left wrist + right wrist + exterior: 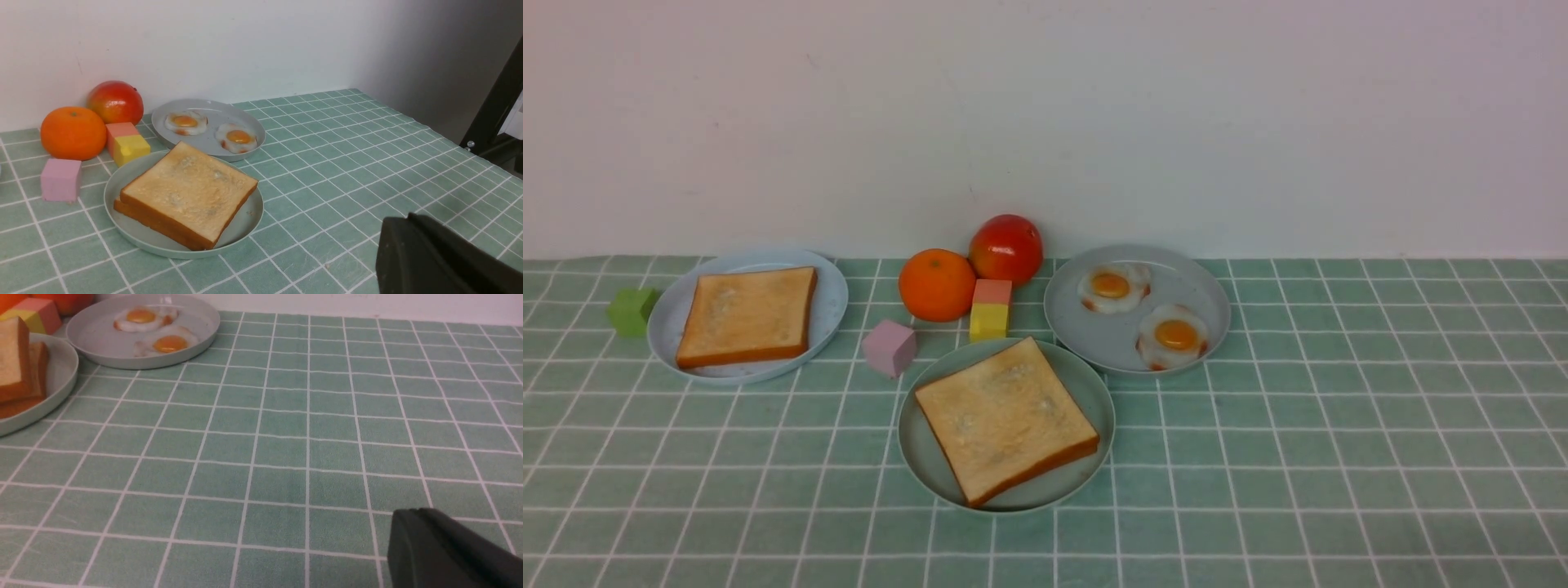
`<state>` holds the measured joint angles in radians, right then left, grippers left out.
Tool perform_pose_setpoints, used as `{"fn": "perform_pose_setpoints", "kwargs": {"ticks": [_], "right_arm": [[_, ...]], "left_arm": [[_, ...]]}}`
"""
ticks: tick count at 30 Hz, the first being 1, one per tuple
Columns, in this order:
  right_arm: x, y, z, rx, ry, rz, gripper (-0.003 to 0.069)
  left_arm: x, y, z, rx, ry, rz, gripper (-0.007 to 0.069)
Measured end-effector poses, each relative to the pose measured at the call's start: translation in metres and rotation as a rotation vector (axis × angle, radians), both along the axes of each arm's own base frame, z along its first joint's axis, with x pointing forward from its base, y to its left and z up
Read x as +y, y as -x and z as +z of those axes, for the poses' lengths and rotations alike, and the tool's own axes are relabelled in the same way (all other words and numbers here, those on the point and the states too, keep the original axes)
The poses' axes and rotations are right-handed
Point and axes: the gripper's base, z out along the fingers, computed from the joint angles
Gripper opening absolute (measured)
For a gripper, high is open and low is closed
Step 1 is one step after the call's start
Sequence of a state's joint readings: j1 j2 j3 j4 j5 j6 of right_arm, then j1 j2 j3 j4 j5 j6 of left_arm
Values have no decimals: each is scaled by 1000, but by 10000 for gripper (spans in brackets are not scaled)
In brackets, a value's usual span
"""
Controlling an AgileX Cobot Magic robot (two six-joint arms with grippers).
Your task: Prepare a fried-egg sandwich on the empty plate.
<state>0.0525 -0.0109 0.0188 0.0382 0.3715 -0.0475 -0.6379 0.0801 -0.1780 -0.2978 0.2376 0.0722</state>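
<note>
The mint-green plate point(1088, 384) sits at the front centre and carries toast point(1005, 416). The left wrist view point(188, 192) and the right wrist view point(12, 359) show two slices stacked there; I see no egg between them. Two fried eggs point(1112, 286) point(1174, 335) lie on a grey-blue plate point(1094, 327) behind and to the right. Another toast slice point(747, 314) lies on the grey-blue plate point(829, 302) at the left. Neither gripper shows in the front view. The left gripper point(408, 220) and the right gripper point(412, 516) each show as one dark closed wedge, empty, above bare cloth.
An orange point(937, 283), a red fruit point(1006, 247), a pink-and-yellow block point(991, 310) and a pink cube point(889, 347) crowd behind the mint plate. A green cube point(631, 310) sits at the far left. The wall stands close behind. A black frame point(494, 102) stands off the table's right side.
</note>
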Motion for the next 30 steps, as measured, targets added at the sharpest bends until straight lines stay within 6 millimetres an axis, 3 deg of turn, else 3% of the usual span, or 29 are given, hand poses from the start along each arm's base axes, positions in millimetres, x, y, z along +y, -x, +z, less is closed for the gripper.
{"fn": "perform_pose_setpoints", "kwargs": {"ticks": [24,30], "right_arm": [[0,0,0,5,-1,0,-13],[0,0,0,5,-1,0,-10]], "left_arm": [[1,-1,1,-28,15,15,25],[16,-11,-5,-168,15,309,-13]]}}
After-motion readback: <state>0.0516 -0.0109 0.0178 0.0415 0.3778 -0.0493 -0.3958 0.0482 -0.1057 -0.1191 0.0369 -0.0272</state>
